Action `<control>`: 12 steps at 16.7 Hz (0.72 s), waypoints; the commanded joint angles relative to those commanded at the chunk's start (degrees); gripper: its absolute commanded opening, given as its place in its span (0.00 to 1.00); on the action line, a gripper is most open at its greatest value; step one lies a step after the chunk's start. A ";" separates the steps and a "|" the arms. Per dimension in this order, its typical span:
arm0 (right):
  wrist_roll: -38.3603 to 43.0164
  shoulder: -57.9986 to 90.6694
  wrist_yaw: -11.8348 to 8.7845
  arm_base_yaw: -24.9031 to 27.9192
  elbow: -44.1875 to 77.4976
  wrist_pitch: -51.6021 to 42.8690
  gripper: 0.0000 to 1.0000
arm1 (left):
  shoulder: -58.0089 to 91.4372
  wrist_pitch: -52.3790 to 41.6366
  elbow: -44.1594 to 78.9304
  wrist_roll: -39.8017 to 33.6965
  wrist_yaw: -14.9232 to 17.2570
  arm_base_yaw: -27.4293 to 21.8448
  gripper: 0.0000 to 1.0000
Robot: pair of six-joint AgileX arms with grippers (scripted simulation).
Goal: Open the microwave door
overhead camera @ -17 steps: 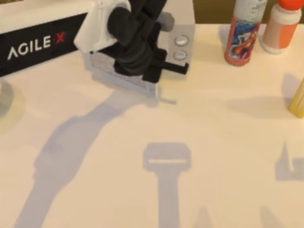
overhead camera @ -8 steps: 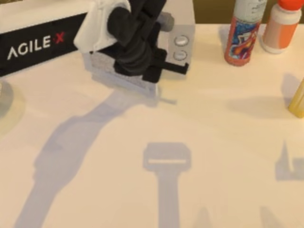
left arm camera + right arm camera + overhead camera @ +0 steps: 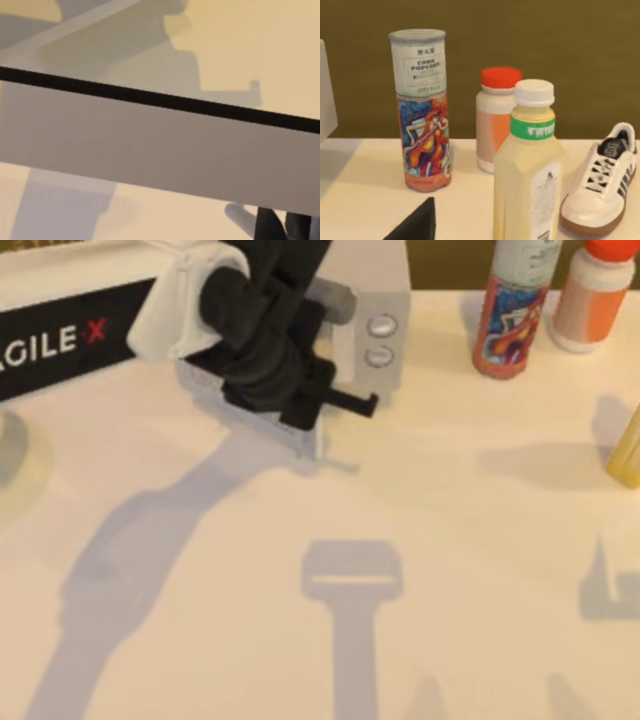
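At the desk's point(image 3: 200, 570) back left, the left end effector point(image 3: 345, 400) reaches over the microwave point(image 3: 385, 280), fingers hidden so its grip is unclear, beside the partly swung door point(image 3: 255, 420), a thin, stiff, light panel best pulled by its free edge.

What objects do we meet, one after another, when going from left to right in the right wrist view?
Tall popcorn can with colourful label → white bottle with red cap → pale yellow juice bottle with white cap → white sneaker with black stripes.
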 joint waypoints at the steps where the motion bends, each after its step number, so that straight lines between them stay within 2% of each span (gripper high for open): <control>1: 0.00 0.00 0.00 0.00 0.00 0.00 1.00 | -0.72 0.41 -0.63 0.88 0.50 0.26 0.00; 12: 0.00 0.00 0.00 0.00 0.00 0.00 1.00 | -1.62 1.01 -1.01 1.68 0.95 0.50 0.00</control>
